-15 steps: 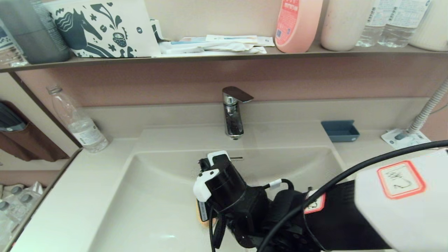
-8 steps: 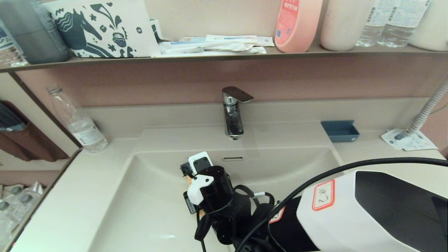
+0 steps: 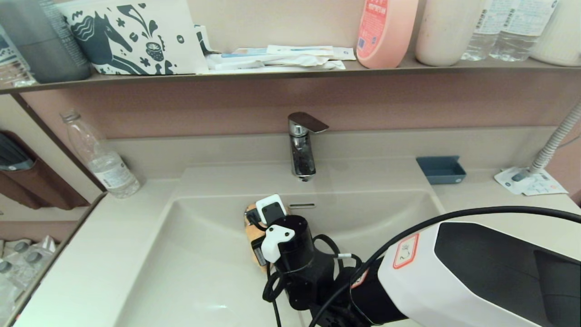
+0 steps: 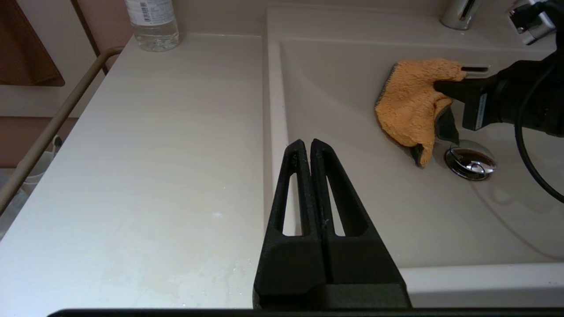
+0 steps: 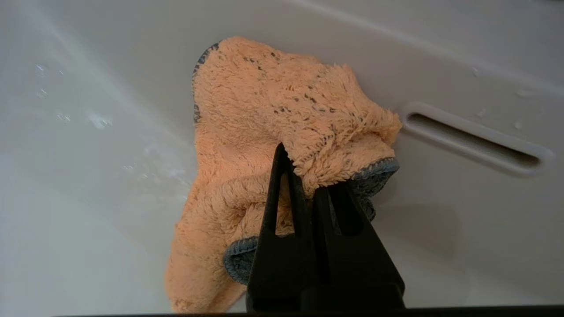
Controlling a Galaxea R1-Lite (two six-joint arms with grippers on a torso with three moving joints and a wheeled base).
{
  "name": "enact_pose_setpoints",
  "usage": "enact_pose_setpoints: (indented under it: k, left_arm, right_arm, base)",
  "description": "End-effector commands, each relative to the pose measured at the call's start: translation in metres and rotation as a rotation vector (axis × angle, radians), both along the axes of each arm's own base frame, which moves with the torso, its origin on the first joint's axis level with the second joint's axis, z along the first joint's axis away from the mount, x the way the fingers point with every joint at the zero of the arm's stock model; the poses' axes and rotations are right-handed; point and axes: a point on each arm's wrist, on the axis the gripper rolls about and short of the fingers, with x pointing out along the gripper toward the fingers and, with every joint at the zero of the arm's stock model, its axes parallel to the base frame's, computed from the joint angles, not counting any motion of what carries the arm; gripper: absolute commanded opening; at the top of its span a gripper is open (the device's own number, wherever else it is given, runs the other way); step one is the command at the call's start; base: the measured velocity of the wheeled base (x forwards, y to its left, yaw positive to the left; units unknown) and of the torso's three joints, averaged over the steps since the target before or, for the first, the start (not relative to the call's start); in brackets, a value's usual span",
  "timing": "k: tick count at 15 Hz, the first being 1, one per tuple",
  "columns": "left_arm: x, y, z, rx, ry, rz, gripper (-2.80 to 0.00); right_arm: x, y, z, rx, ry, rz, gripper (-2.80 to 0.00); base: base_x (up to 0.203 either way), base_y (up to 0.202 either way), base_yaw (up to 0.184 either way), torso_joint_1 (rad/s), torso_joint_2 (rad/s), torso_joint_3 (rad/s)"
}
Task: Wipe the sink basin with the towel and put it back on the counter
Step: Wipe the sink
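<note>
The orange towel [image 5: 264,110] with its grey edge is bunched against the back wall of the beige sink basin [image 3: 195,254], just left of the overflow slot [image 5: 473,141]. My right gripper [image 5: 304,169] is shut on a fold of it, reaching deep into the basin. In the head view only a strip of towel [image 3: 250,227] shows beside the wrist. The chrome drain plug [image 4: 469,159] lies below the towel [image 4: 410,105], and the faucet [image 3: 302,145] stands behind. My left gripper [image 4: 307,145] is shut and holds nothing, parked over the left counter [image 4: 154,154] at the basin's rim.
A clear water bottle [image 3: 102,159] stands at the counter's back left. A blue tray [image 3: 441,169], a white leaflet [image 3: 529,181] and a ribbed hose [image 3: 556,141] are at the back right. The brown shelf [image 3: 290,75] carries bottles overhead. A rail [image 4: 53,127] runs along the counter's left edge.
My right gripper dragged the towel left and nearer across the basin, then pushed it back up toward the overflow slot. The forearm swung further left. The left arm stayed still.
</note>
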Motion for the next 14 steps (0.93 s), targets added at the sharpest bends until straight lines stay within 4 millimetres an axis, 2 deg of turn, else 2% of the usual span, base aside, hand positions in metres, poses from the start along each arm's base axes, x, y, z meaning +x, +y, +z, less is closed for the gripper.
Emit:
enact_pose_setpoints:
  k: [1, 6, 10, 14]
  left_arm:
    - [0.0, 0.0, 0.0, -0.001, 0.0, 0.0, -2.8]
    - [0.0, 0.0, 0.0, -0.001, 0.0, 0.0, -2.8]
    - [0.0, 0.0, 0.0, -0.001, 0.0, 0.0, -2.8]
    - [0.0, 0.0, 0.0, 0.0, 0.0, -0.001, -2.8]
  right_arm:
    - [-0.001, -0.011, 0.004, 0.0, -0.023, -0.013, -2.8]
    - [-0.001, -0.045, 0.011, -0.007, -0.129, -0.047, -2.8]
    - [-0.004, -0.074, 0.001, -0.042, -0.129, -0.083, -2.8]
    - [0.004, -0.103, -0.008, -0.056, -0.133, -0.144, -2.8]
  base:
    - [0.0, 0.0, 0.0, 0.0, 0.0, 0.0]
    - [0.0, 0.0, 0.0, 0.0, 0.0, 0.0]
    - [0.0, 0.0, 0.0, 0.0, 0.0, 0.0]
    - [0.0, 0.0, 0.0, 0.0, 0.0, 0.0]
